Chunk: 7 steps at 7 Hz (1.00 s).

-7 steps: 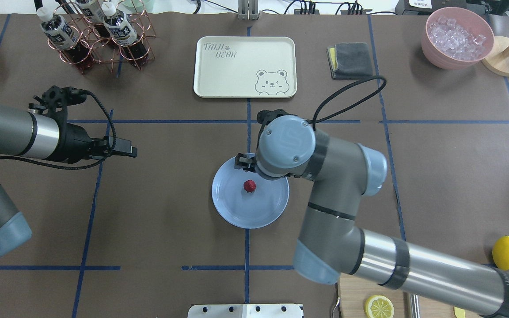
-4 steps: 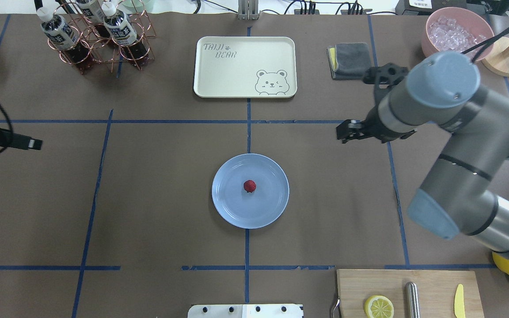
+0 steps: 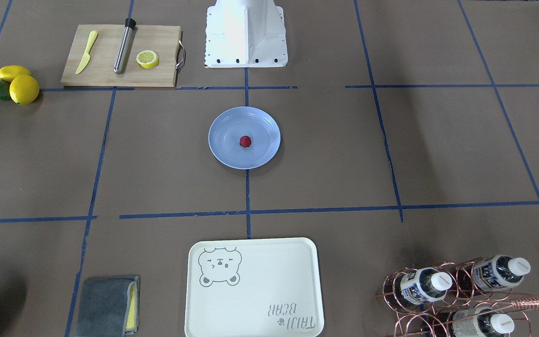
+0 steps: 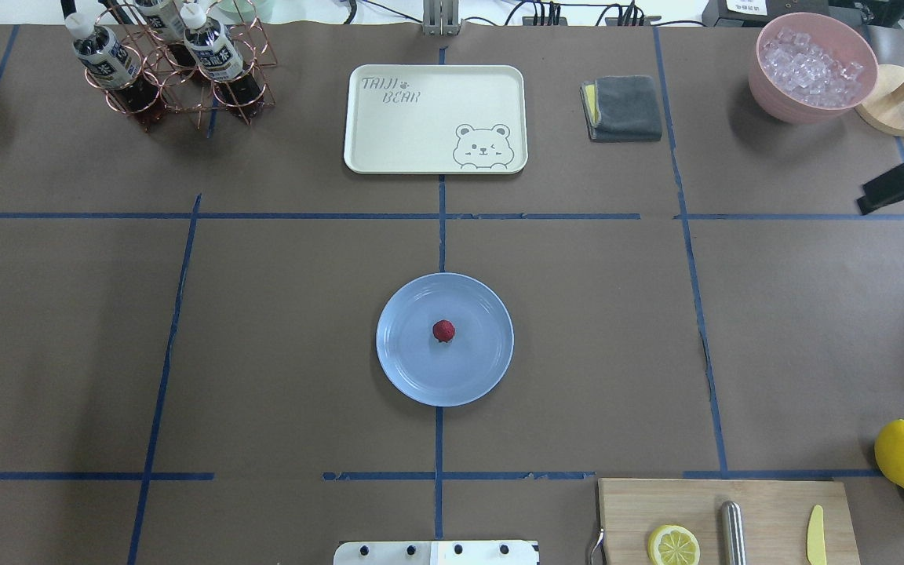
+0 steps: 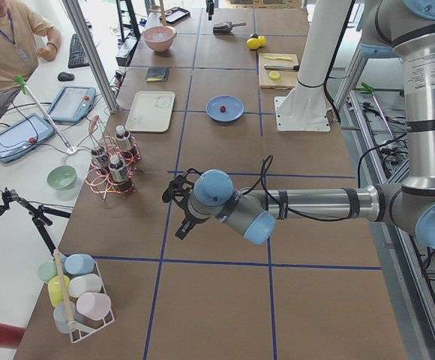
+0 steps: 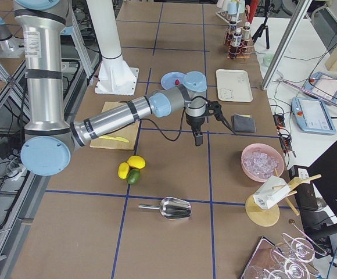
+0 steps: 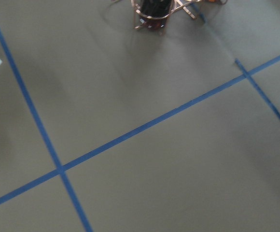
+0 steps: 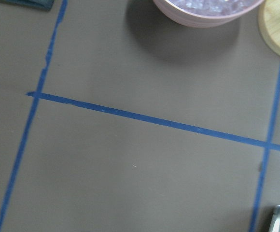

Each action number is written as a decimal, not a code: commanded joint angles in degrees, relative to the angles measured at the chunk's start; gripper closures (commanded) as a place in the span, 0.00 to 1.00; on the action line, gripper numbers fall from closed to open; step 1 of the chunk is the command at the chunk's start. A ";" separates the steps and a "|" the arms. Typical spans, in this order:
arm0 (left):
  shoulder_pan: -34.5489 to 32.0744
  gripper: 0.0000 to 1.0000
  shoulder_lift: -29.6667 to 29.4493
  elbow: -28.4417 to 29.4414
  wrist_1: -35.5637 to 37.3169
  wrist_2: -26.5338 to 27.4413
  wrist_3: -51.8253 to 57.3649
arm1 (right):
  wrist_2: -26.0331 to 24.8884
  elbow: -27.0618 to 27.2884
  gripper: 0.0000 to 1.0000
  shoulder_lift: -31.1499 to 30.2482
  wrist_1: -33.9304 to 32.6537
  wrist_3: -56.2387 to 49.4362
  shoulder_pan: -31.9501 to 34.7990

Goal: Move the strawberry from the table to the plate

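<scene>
Right hand [image 6: 197,139] hangs over bare tabletop [image 4: 279,329] near the ice bowl [image 4: 813,67]. Left hand [image 5: 183,226] hovers out by the bottle rack [image 5: 112,169]. Both are well apart from the action, but open or closed? Both are open.

Nearest the robot's base sits the cutting board [image 4: 766,502] with its lemon half [image 4: 672,544]. Next out, dead centre, is the pale-blue plate [image 4: 413,369], and the strawberry [image 4: 443,330] sits right in its middle, loose, nothing touching it. Job looks done! Beyond that is the bear-print tray [image 4: 421,125].

The danger? That berry is round and unpinned. An arm sweeping low across the middle could clip the rim and send it rolling off.
</scene>
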 commanded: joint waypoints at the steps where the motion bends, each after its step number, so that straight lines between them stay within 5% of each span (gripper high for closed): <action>1: -1.46 0.00 -0.66 -1.19 15.15 0.71 4.22 | 6.34 -5.08 0.00 -3.40 -7.80 -24.40 15.45; 3: -2.52 0.00 -1.27 -9.24 36.47 0.71 3.70 | 7.70 -9.05 0.00 -7.07 -8.55 -29.43 16.75; 4: -2.95 0.00 -1.37 -11.04 39.72 2.53 4.31 | 9.71 -9.07 0.00 -7.09 -8.55 -29.00 16.66; 5: -2.70 0.00 -0.50 -9.75 38.19 7.34 4.31 | 9.55 -9.07 0.00 -6.75 -8.46 -28.82 16.57; 7: -2.69 0.00 -0.49 -8.77 34.31 6.95 4.31 | 9.29 -9.07 0.00 -6.48 -8.29 -28.91 16.31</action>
